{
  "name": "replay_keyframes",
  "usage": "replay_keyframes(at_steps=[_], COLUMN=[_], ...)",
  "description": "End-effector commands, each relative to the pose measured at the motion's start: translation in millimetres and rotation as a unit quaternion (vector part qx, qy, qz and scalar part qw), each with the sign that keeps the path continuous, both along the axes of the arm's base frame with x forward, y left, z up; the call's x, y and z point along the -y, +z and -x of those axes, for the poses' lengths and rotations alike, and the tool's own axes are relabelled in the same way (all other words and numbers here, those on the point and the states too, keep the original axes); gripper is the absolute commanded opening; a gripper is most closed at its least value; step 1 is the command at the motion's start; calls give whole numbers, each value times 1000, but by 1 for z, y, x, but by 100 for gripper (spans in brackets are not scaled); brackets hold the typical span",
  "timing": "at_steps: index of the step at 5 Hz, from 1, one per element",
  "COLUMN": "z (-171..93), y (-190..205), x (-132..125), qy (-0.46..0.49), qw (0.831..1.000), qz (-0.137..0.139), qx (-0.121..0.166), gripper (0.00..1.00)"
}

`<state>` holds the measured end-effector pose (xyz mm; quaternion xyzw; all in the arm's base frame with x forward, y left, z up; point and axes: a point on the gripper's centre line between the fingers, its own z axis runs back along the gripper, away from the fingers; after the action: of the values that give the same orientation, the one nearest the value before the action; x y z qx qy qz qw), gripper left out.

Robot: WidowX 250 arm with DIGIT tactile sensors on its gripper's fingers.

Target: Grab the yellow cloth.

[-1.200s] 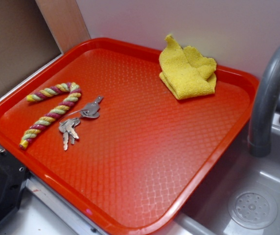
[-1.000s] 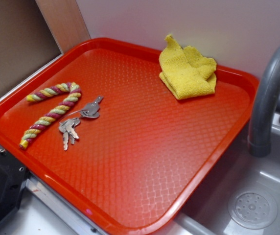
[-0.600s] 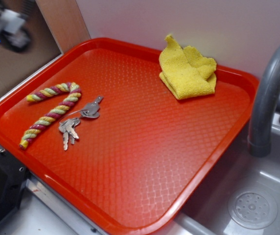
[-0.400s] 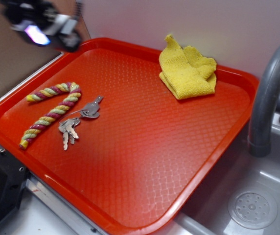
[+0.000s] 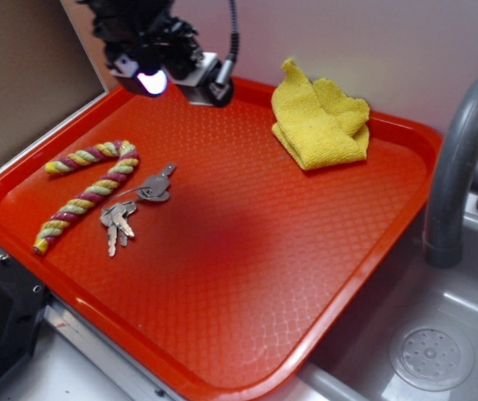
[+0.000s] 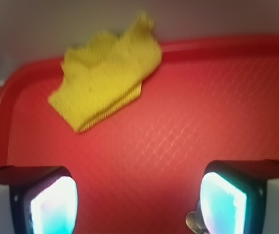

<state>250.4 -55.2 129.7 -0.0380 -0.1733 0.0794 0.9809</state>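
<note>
The yellow cloth (image 5: pixel 318 125) lies folded in soft layers at the far right corner of the red tray (image 5: pixel 247 251), against the white wall. My gripper (image 5: pixel 176 83) hovers over the tray's far left part, well to the left of the cloth and apart from it. In the wrist view the cloth (image 6: pixel 105 80) sits ahead and left of centre, blurred, on the tray (image 6: pixel 203 122). Both glowing pads (image 6: pixel 51 204) stand far apart with only bare tray between them, so the gripper (image 6: pixel 138 204) is open and empty.
A yellow, red and green twisted rope (image 5: pixel 88 188) and a bunch of keys (image 5: pixel 126 209) lie on the tray's left side. A grey faucet (image 5: pixel 456 167) and sink with drain (image 5: pixel 431 355) are to the right. A key tip (image 6: pixel 193 222) shows by the right pad.
The gripper entered from the upper left and travelled right, now hanging over the tray's far left part. Cloth, rope and keys have not moved.
</note>
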Motion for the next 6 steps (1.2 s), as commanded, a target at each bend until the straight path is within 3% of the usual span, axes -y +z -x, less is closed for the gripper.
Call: replay_keyframes(at_steps=[1,3,5,6], z=[-5,-5,-73,-94], y=[15,15,-25,-46], x=[-1,-1,41,58], qy=[-2,-2,-19,-27], qw=[1000,1000,999,998], qz=[1,1,-35,-64], qx=[22,22,12,2], gripper=[100,100,100,100])
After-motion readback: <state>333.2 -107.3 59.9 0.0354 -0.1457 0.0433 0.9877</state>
